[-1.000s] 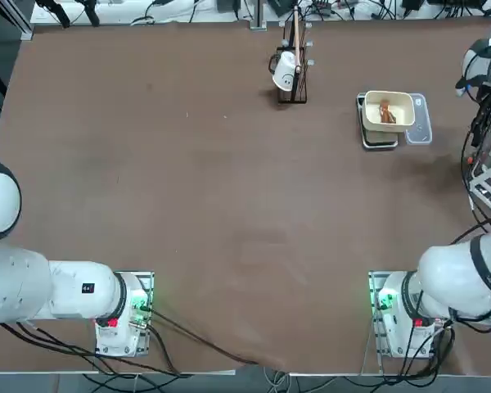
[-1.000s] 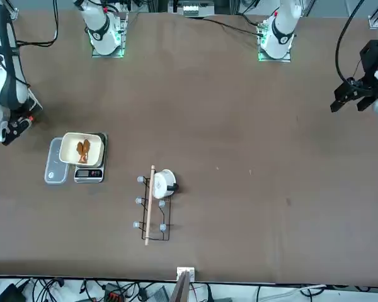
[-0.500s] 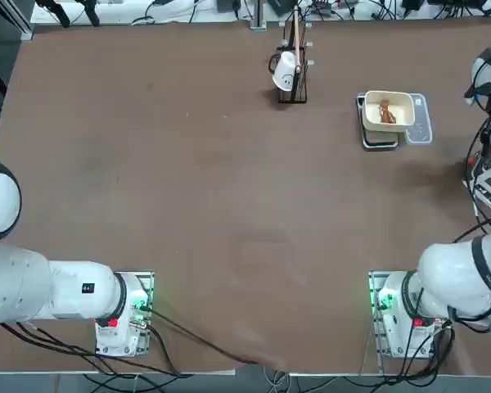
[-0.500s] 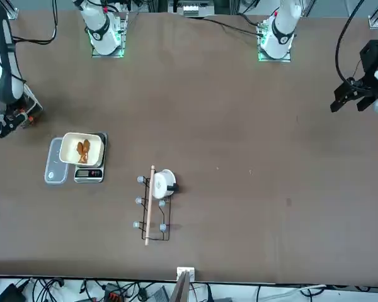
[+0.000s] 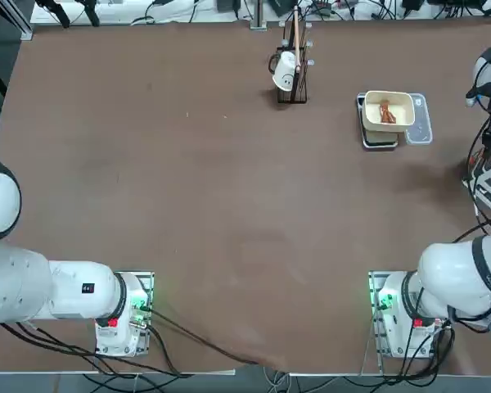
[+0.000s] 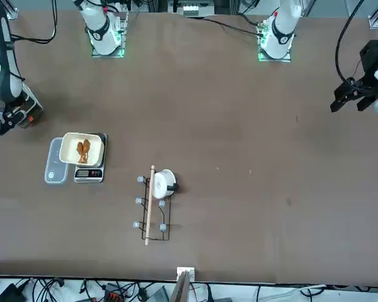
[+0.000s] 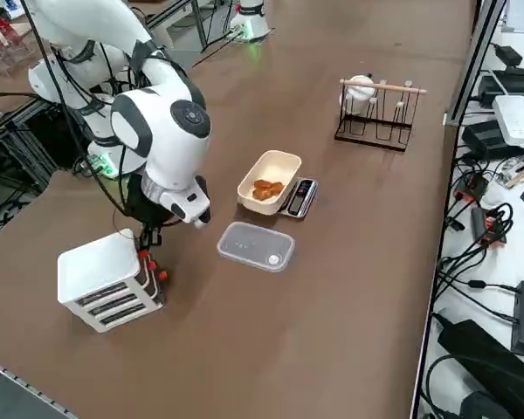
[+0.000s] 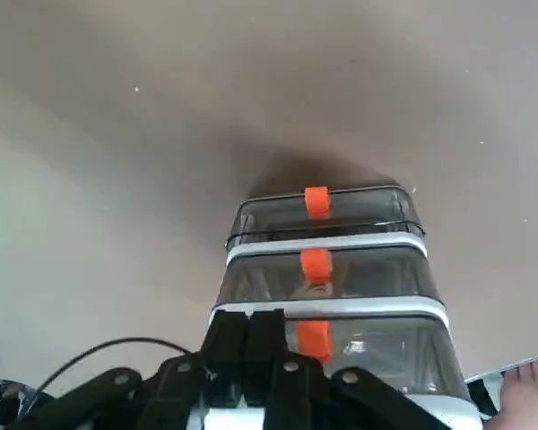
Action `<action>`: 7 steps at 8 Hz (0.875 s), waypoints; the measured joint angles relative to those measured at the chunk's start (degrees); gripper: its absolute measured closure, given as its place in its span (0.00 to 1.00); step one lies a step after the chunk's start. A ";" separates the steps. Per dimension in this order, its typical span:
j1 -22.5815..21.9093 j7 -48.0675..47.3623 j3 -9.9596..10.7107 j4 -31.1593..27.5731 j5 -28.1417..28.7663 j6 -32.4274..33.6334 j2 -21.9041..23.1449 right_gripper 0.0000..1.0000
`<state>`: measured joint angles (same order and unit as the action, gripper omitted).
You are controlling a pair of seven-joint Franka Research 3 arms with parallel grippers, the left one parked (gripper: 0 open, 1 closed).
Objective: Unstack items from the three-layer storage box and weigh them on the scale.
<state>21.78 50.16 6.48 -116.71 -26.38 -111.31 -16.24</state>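
- Wide brown surface (image 5: 213,205), mostly bare, with cables and equipment crowding the edges all round.
- On the far side from the robot's bases stands the scale (image 5: 380,135), a cream bowl (image 7: 269,179) on it holding a reddish-brown lumpy piece (image 6: 83,150); a clear lid (image 7: 256,246) lies flat just beside.
- A black wire rack (image 6: 152,207) with a white cup (image 5: 285,72) hung on it stands apart from the scale.
- The side view gives the whole three-layer storage box (image 7: 107,279) at the picture's left; overhead shows only a sliver of it.
- The wrist view shows three clear drawers with orange tabs (image 8: 316,266).
- The right claw (image 8: 262,345) is closed, empty, poised at the box's top edge.
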 joint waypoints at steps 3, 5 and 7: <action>-0.30 -0.57 -2.70 2.15 8.71 0.08 2.20 0.61; -2.64 -1.21 -3.68 3.49 7.04 -0.09 2.24 0.32; -3.96 -4.18 -3.70 3.15 -1.41 -0.90 0.13 0.45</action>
<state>17.82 45.98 2.77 -113.55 -27.79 -112.22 -16.11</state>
